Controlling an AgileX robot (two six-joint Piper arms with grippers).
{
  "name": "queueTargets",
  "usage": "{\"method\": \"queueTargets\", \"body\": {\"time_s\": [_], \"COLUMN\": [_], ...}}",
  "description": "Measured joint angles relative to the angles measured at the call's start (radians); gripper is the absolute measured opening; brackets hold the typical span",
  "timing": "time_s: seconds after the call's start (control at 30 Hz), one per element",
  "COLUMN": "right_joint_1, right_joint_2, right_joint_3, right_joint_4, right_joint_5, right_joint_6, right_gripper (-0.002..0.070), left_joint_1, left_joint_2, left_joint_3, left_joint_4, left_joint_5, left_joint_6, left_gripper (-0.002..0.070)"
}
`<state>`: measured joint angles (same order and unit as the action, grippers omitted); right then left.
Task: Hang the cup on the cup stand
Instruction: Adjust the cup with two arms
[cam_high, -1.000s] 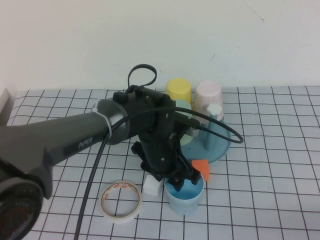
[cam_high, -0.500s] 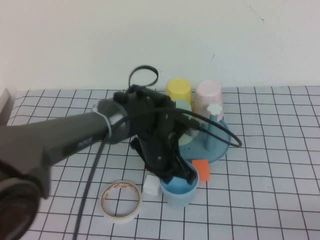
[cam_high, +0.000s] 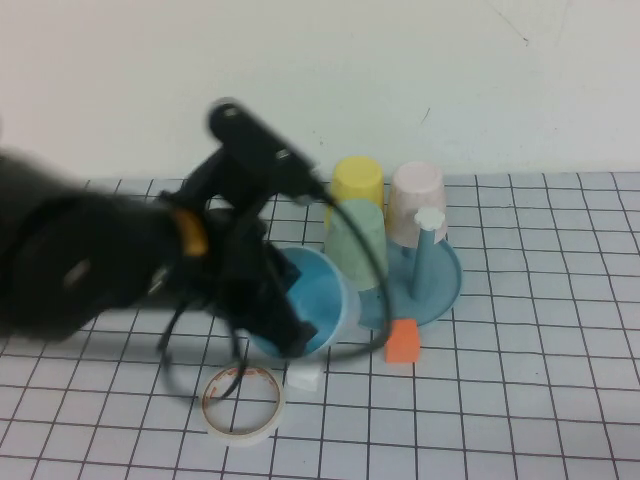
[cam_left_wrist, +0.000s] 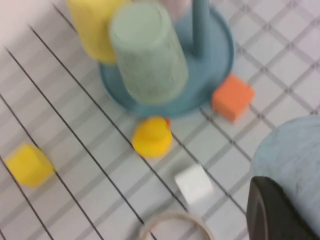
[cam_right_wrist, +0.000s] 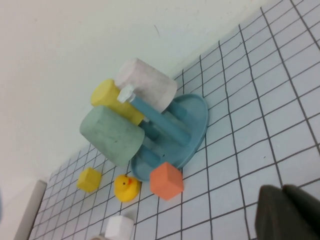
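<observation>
My left gripper (cam_high: 288, 318) is shut on the light sky-blue cup (cam_high: 310, 295) and holds it tilted above the table, left of the cup stand (cam_high: 445, 290). In the left wrist view the cup (cam_left_wrist: 295, 160) sits beside one dark finger (cam_left_wrist: 272, 215). The teal stand carries a yellow cup (cam_high: 358, 185), a pale pink cup (cam_high: 417, 205) and a pale green cup (cam_high: 358, 245). One white-capped peg (cam_high: 430, 218) stands bare. My right gripper (cam_right_wrist: 290, 212) is shut and empty over the grid table, away from the stand (cam_right_wrist: 195, 122); it is out of the high view.
An orange cube (cam_high: 402, 342), a white cube (cam_high: 303, 378) and a tape roll (cam_high: 243, 400) lie in front of the stand. A yellow duck (cam_left_wrist: 152, 136) and a yellow cube (cam_left_wrist: 29, 165) lie to the stand's left. A white wall is behind.
My left gripper has lifted the blue cup off the table, moved it up and to the left, and tilted it. The arm now shows blurred.
</observation>
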<state>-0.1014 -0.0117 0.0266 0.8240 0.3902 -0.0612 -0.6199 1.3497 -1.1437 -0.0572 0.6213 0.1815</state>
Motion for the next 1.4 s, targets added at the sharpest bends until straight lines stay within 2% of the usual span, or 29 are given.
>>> {"method": "queueTargets", "body": {"time_s": [0.2, 0.33, 0.5, 0.67, 0.8, 0.9, 0.97, 1.07, 1.13, 1.23, 1.4], "right_joint_1": [0.000, 0.000, 0.000, 0.000, 0.000, 0.002, 0.011, 0.033, 0.062, 0.138, 0.288], "right_joint_2": [0.000, 0.000, 0.044, 0.226, 0.405, 0.544, 0.647, 0.801, 0.914, 1.072, 1.316], "right_joint_3": [0.000, 0.000, 0.000, 0.000, -0.060, -0.161, -0.242, -0.358, -0.434, -0.566, -0.759], "right_joint_4": [0.070, 0.245, 0.524, 0.791, 0.836, 0.851, 0.857, 0.857, 0.857, 0.859, 0.859], "right_joint_5": [0.048, 0.112, 0.173, 0.271, 0.346, 0.412, 0.441, 0.476, 0.504, 0.535, 0.541], "right_joint_6": [-0.018, -0.136, -0.300, -0.490, -0.610, -0.672, -0.697, -0.717, -0.730, -0.745, -0.757], "right_gripper": [-0.0001, -0.0001, -0.0001, -0.0001, 0.0017, 0.0112, 0.0250, 0.0503, 0.0605, 0.0666, 0.0687], "left_joint_1": [0.000, 0.000, 0.000, 0.000, 0.000, 0.000, 0.000, 0.000, 0.000, 0.000, 0.000], "left_joint_2": [-0.266, -0.346, -0.319, -0.204, -0.092, -0.015, 0.018, 0.053, 0.067, 0.074, 0.076], "left_joint_3": [0.320, 0.488, 0.595, 0.603, 0.603, 0.603, 0.603, 0.603, 0.603, 0.603, 0.599], "left_joint_4": [0.000, 0.014, 0.045, 0.057, 0.057, 0.057, 0.057, 0.073, 0.075, 0.075, 0.057], "left_joint_5": [-0.381, -0.693, -1.122, -1.447, -1.694, -1.741, -1.743, -1.746, -1.746, -1.748, -1.752], "left_joint_6": [0.005, 0.005, 0.028, 0.144, 0.187, 0.196, 0.203, 0.207, 0.202, 0.188, 0.123], "left_gripper": [0.0011, 0.0011, 0.0011, 0.0011, 0.0011, 0.0011, 0.0011, 0.0011, 0.0011, 0.0011, 0.0011]}}
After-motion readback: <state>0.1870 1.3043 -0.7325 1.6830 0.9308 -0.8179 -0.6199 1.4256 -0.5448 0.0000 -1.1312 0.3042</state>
